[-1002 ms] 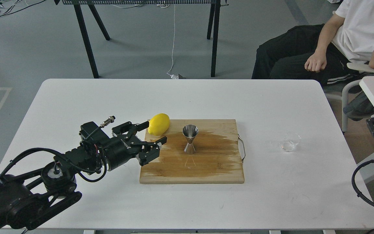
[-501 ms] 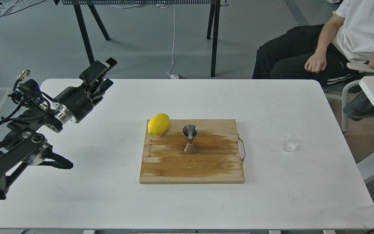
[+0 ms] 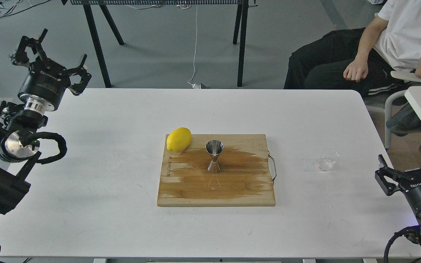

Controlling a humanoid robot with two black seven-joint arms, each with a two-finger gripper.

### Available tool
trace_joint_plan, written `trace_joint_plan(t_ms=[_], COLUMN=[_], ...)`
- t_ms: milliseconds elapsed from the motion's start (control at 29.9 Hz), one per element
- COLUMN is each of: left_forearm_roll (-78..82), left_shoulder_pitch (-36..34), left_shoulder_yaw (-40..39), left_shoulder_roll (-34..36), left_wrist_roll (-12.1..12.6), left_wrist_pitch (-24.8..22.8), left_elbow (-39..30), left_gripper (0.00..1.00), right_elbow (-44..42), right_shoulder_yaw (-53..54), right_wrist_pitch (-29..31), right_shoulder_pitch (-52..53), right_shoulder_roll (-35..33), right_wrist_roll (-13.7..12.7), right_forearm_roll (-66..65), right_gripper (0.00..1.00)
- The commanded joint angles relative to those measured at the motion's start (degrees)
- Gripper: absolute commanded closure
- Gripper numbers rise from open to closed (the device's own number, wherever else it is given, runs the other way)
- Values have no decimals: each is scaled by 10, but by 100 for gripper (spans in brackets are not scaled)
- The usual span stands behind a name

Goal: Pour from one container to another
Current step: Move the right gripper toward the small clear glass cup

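The small clear cup [image 3: 326, 160] stands on the white table [image 3: 122, 190] to the right of the wooden cutting board [image 3: 239, 190]. The steel hourglass jigger [image 3: 214, 156] stands upright near the board's middle. My left gripper [image 3: 51, 54] is raised over the table's far left corner, fingers spread wide, empty. At the right edge my right gripper [image 3: 405, 165] points forward with its fingers apart, empty, a short way right of and nearer than the cup.
A yellow lemon [image 3: 178, 139] lies on the board's far left corner. A metal handle [image 3: 272, 167] sticks out of the board's right side. A seated person [image 3: 371, 47] is beyond the far right corner. Black table legs [image 3: 241, 44] stand behind.
My left arm swung away from the board, up and back to the far left corner, and its gripper stands wide open. My right gripper has come further into view at the right edge.
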Motion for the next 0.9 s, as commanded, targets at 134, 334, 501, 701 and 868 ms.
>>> trace_joint_plan(t_ms=[134, 334, 501, 701, 868], left_forearm_roll=[-24, -24, -23, -23, -23], left_shoulder_pitch=[-12, -16, -16, -13, -9], left_shoulder_yaw=[8, 7, 8, 7, 8], left_shoulder_roll=[0, 0, 5, 5, 5], left_wrist_roll=[0, -5, -5, -7, -7], left_wrist_pitch=[-3, -2, -3, -3, -4], left_elbow=[18, 19, 19, 19, 19], left_gripper=[0, 0, 0, 0, 0], right_elbow=[-22, -46, -34, -48, -67], right_shoulder_yaw=[-10, -62, -61, -54, -55], right_wrist_pitch=[0, -19, -98, -104, -106], right_shoulder_pitch=[-4, 84, 109, 104, 103], right_shoulder_roll=[74, 97, 128, 146, 146], right_wrist_roll=[-5, -30, -66, -66, -71], right_forearm_roll=[-5, 0, 0, 0, -1], right_gripper=[1, 1, 0, 1, 0])
